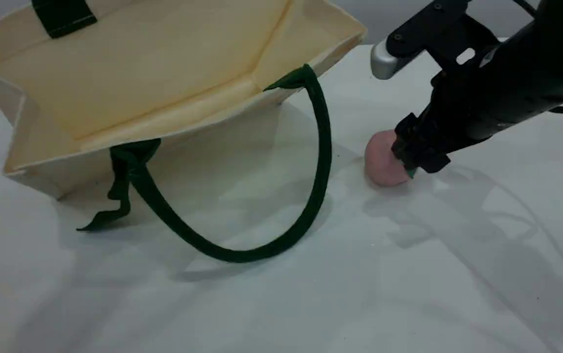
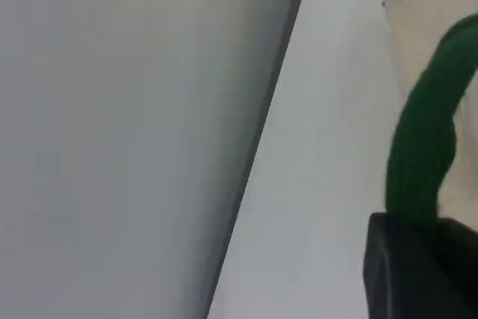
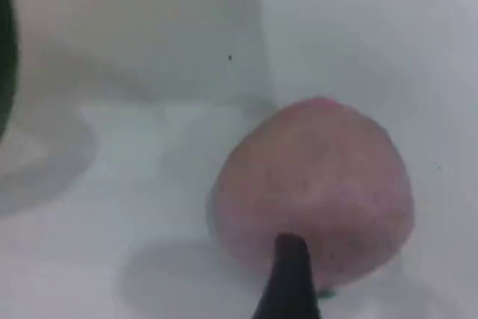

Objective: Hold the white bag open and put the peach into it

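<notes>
The right gripper [image 1: 408,165] is down at the table [image 1: 409,284] with its fingers at the peach but not yet closed on it. In the right wrist view one dark fingertip [image 3: 287,282] lies against the lower front of the pink skin, and a speck of green shows just beside that tip. The peach rests on the white tabletop just ahead of these fingers, bulging out past them on the side away from the arm.

Well off to that same side of the right fingers, farther from the arm than the peach, is the white bag [image 1: 139,73]. It is tipped with its mouth gaping and its cream inside exposed. Its near rope handle [image 1: 321,162] droops from the rim in a long dark green loop whose bottom lies on the table, between the bag and the right fingers but apart from both. A dark green strap tab [image 1: 63,17] crosses the bag's far wall.

The left gripper [image 2: 418,270] is seen only by its own camera. Its black fingers are together, pinched on the other rope handle [image 2: 422,155], which rises straight out of the fingertip, with cream canvas just behind it
</notes>
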`<action>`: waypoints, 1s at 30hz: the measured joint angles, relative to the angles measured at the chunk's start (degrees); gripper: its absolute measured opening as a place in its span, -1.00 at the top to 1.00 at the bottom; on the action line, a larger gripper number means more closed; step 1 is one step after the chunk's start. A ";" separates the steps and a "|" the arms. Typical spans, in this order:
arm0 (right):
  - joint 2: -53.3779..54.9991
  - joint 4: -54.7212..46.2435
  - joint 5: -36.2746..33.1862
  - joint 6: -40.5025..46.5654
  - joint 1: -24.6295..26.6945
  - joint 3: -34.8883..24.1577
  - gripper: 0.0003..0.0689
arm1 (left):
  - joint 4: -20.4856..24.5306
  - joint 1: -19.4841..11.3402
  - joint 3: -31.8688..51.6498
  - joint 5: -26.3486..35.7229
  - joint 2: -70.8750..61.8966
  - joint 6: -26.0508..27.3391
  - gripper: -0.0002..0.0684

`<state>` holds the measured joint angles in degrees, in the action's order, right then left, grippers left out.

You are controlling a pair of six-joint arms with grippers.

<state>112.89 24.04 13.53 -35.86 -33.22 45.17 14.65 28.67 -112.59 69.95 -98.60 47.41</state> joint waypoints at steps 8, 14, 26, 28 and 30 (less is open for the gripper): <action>2.87 0.00 -0.09 1.43 -3.54 3.39 -0.49 | -0.29 0.00 0.00 0.00 0.00 -0.02 0.72; 6.44 0.01 0.95 1.29 -3.64 4.53 -0.49 | -0.29 0.00 0.00 0.00 0.00 -0.02 0.72; 8.34 0.13 3.63 1.29 -3.64 4.60 -0.13 | -0.29 0.00 0.00 0.00 0.00 -0.02 0.72; 8.34 0.07 3.65 1.29 -3.64 4.60 0.05 | -0.29 0.00 0.00 0.00 0.00 -0.02 0.72; 8.34 -0.16 3.65 1.29 -3.64 4.54 0.23 | -0.34 0.00 0.00 0.00 0.00 -0.02 0.72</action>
<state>121.24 23.88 17.19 -34.57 -36.86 49.72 14.31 28.67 -112.59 69.95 -98.60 47.38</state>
